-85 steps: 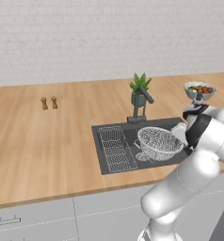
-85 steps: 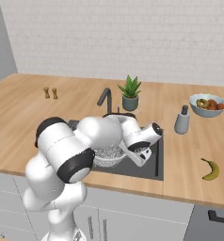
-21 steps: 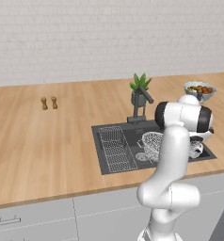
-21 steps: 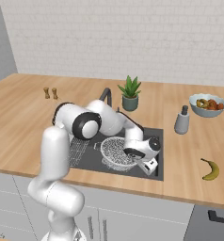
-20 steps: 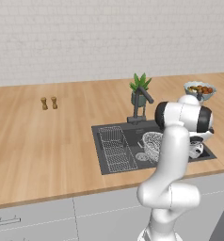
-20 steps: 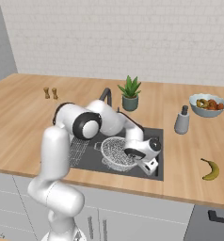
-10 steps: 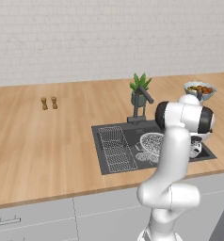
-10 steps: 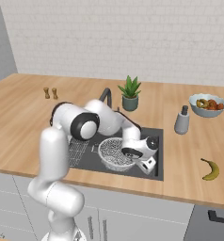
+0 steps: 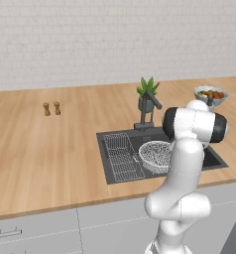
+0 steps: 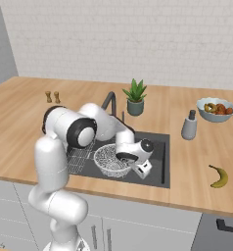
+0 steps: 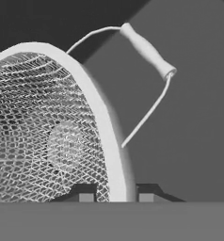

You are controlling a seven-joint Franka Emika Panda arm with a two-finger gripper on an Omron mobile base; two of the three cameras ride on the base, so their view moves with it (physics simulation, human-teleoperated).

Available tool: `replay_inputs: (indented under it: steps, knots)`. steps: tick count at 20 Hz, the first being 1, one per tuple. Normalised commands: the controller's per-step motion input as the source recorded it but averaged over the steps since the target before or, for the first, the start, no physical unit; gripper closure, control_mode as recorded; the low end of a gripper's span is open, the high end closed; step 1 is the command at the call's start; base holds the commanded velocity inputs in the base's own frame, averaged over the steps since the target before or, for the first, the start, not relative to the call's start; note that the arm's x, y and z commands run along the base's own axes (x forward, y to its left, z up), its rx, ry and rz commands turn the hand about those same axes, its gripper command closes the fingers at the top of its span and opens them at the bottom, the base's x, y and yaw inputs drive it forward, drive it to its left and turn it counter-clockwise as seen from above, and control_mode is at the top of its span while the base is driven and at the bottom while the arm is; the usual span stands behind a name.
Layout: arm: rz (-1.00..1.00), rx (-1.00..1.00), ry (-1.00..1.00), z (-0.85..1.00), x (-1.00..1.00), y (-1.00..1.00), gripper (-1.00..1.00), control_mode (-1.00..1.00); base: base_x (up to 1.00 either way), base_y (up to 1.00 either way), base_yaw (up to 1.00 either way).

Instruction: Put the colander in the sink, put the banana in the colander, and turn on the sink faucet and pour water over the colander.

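Straddling the colander (image 11: 48, 136) rim with our open gripper (image 11: 113, 196) inside the sink (image 10: 160, 162); we see no readable writing.

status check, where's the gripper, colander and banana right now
Gripper open around colander rim, down in the sink. Banana on the counter, right of the sink. Nothing in the way.
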Motion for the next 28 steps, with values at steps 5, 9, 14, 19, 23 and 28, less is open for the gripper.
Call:
replay_inputs:
  steps: [5, 9, 14, 19, 23, 28]
  knots:
    - [0.0, 0.0, 0.06, 0.0, 0.0, 0.4, 1.0, -1.0, 0.0, 0.0, 0.0]
    - [0.0, 0.0, 0.02, 0.0, 0.0, 0.25, 1.0, -1.0, 0.0, 0.0, 0.0]
    - [0.0, 0.0, 0.0, 0.0, 0.0, 0.16, -1.0, -1.0, 0.0, 0.0, 0.0]
    - [0.0, 0.0, 0.0, 0.03, -0.01, -0.03, -1.0, -1.0, 0.0, 0.0, 0.0]
    - [0.0, 0.02, 0.0, 0.46, -0.1, -0.28, -1.0, -1.0, 0.0, 0.0, 0.0]
    - [0.0, 0.05, 0.0, 0.95, -0.02, -0.32, -1.0, -1.0, 0.0, 0.0, 0.0]
